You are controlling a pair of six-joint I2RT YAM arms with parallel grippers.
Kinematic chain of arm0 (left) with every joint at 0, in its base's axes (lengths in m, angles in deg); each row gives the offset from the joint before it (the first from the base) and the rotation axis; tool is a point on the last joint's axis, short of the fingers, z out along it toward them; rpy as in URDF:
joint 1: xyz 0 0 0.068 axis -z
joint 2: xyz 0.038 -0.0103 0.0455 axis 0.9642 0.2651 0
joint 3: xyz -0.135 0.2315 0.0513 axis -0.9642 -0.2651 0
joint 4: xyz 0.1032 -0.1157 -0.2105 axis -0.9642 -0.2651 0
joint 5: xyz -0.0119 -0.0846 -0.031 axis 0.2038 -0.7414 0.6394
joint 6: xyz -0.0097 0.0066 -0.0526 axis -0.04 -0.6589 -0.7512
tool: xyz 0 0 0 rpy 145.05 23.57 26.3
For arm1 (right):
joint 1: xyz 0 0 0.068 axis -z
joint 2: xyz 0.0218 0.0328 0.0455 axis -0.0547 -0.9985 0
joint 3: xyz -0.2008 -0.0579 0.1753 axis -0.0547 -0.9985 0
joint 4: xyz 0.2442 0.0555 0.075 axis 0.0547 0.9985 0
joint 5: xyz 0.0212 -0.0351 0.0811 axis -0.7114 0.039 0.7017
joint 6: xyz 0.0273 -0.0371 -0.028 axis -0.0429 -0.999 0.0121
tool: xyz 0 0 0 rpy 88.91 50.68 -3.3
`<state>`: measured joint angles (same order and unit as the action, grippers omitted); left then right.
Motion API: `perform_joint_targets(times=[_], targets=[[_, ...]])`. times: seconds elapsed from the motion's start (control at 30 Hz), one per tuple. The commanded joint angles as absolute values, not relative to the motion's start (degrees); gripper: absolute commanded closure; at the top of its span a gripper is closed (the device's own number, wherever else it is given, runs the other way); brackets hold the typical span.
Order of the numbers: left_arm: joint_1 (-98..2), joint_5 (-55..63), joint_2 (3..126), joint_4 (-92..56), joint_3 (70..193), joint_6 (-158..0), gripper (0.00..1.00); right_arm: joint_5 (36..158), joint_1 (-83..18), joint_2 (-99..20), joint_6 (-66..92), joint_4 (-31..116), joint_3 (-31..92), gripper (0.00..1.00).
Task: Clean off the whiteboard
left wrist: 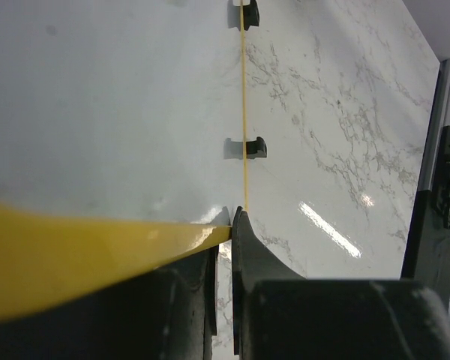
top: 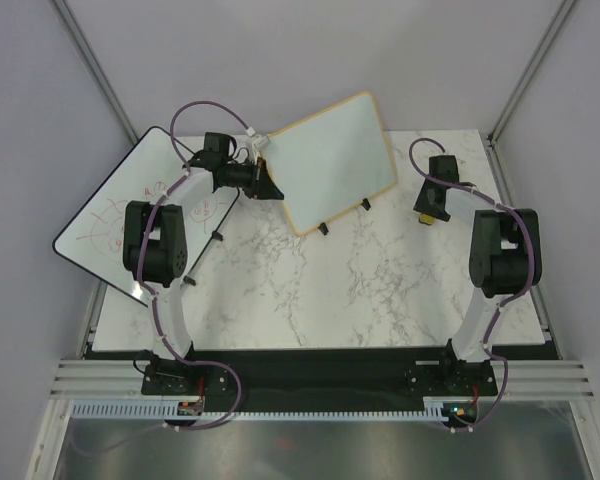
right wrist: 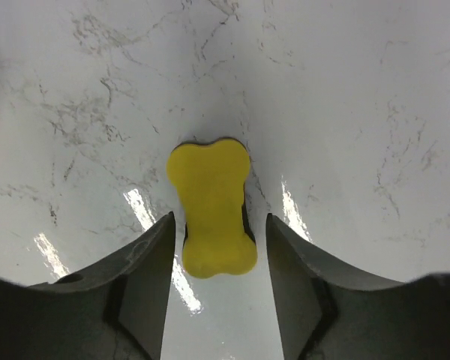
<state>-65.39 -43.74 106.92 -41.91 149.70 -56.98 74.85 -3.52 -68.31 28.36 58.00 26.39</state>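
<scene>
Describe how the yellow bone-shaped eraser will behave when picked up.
The yellow bone-shaped eraser looks small, probably light. Lying flat on the glossy marble table, it likely won't roll but may slide. Its narrow waist probably suits the open right end effector.

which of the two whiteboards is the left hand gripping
The smaller tan wood-framed whiteboard, whose face is blank: the left hand is clamped on its edge. The larger black-edged whiteboard, with red scribbles, lies off to the left, ungripped.
</scene>
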Motion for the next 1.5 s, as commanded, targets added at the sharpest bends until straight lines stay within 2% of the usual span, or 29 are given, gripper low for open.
perform_joint_targets(times=[0.0,0.03,0.13,0.27,0.4,0.63,0.77,0.87,0.9,1.0,1.27,1.47], targets=[[-65.14,-39.72,105.07,-43.82,149.31,-48.54,0.96,73.83,-3.49,-69.65,27.3,59.92,28.15,0.39],[-65.22,-39.9,105.25,-44.08,149.4,-48.63,0.95,73.82,-3.49,-69.3,27.21,59.92,28.23,0.27],[-65.4,-40.6,105.6,-44.26,150.36,-48.98,0.9,73.56,-3.49,-68.51,26.95,60.01,28.24,0.17],[-65.84,-40.69,105.87,-44.43,150.8,-49.25,0.87,73.47,-3.49,-67.37,26.51,59.92,27.97,0.16],[-66.28,-41.13,104.9,-46.09,150.28,-48.02,0.95,73.3,-3.49,-66.14,26.33,59.83,27.97,0.16],[-67.07,-41.04,102.7,-46.36,146.68,-45.65,0.94,74.61,-3.49,-65.87,26.6,59.39,27.27,0.16],[-67.07,-40.78,104.28,-46.36,147.9,-46.6,0.83,74.09,-3.49,-65.7,26.6,59.04,26.83,0.15],[-66.98,-41.74,105.33,-46.45,149.39,-47.57,0.7,74.61,-3.49,-65.79,26.68,58.87,26.83,0.15],[-66.98,-41.83,105.95,-46.36,149.75,-47.75,0.62,74.53,-3.49,-65.87,26.68,58.86,26.74,0.15],[-66.98,-41.39,106.65,-46.36,150.54,-48.1,0.53,74.35,-3.49,-65.87,26.68,58.78,26.65,0.14],[-66.98,-41.57,105.95,-46.1,150.1,-47.58,0.53,74.53,-3.49,-65.87,26.68,58.43,26.48,0.14],[-66.98,-41.65,104.11,-46.01,148.78,-46.52,0.45,74.61,-3.4,-65.0,26.51,58.16,26.3,0.14]])
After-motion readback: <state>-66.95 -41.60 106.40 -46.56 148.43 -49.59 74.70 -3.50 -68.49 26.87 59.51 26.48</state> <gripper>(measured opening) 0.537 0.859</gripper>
